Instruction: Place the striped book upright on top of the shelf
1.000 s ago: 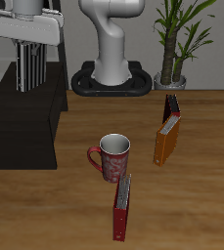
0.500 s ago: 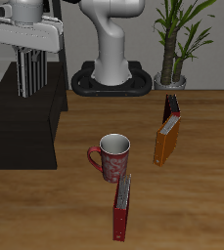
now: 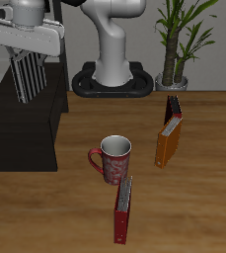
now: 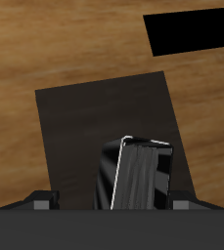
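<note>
Exterior view: the striped book is loose between the gripper's open fingers, slightly lower and toward nine o'clock than a second earlier. On the shelf it leans, so backing the gripper away seems next.

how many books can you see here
4. The striped book leans between the open fingers on the black shelf. The orange book stands near the plant. The red-edged book stands in front of the mug. A dark red book stands behind the orange one, partly hidden.
</note>
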